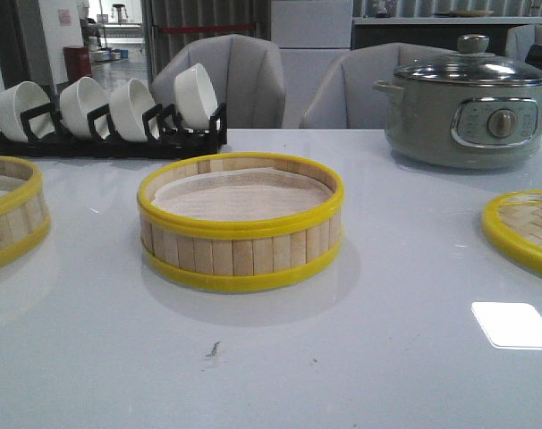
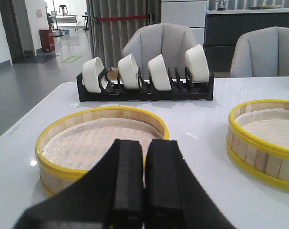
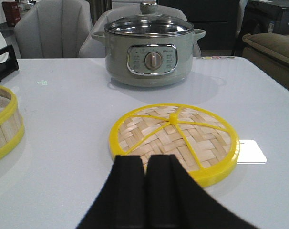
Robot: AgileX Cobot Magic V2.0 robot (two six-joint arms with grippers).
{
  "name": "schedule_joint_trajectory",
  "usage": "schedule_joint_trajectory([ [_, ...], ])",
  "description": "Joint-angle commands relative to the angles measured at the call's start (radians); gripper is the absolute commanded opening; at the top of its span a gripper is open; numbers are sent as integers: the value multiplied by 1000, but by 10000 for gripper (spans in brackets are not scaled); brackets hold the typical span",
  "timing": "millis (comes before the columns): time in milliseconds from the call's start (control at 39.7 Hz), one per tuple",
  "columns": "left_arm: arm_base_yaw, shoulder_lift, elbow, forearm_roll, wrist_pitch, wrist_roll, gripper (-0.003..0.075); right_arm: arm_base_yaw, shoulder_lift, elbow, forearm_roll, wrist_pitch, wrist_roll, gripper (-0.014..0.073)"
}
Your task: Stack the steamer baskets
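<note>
Two baskets: both on worktop point(image 1: 271, 375), apart, not yet stacked
Landmark: centre steamer basket point(image 1: 241, 223), upright, white liner inside
2nd basket: left steamer basket point(image 1: 12, 211), to left of centre one, well apart, cut by front view's edge; upright too
Left claw point(image 2: 144, 183): fingers pressed together, nothing held; left basket point(image 2: 102, 143) lies just ahead of it, centre basket point(image 2: 264, 140) off to its right
Right claw point(image 3: 145, 188): fingers together, empty; faces woven lid point(image 3: 175, 138), which sits right of centre basket
Nearer arm: left, by my read, for left basket
Long axis: none, baskets round, so any rim approach works
Next move (judgement): left claw must part first, then take near rim & carry basket rightward onto centre one
Behind centre basket: bowl rack point(image 1: 110, 116) back-left, cooker point(image 1: 470, 112) back-right
</note>
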Motion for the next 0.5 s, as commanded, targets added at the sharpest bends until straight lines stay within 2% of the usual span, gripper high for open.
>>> schedule_joint_trajectory([
  [0,0,-14,1,-6,-79,-4,87,-6,-18,-16,-7,-93,-4,28],
  [353,-3,-13,1,-6,-79,-4,87,-6,-18,-16,-7,-93,-4,28],
  [479,-3,-11,1,44,-71,-4,87,-6,-18,-16,-7,-93,-4,28],
])
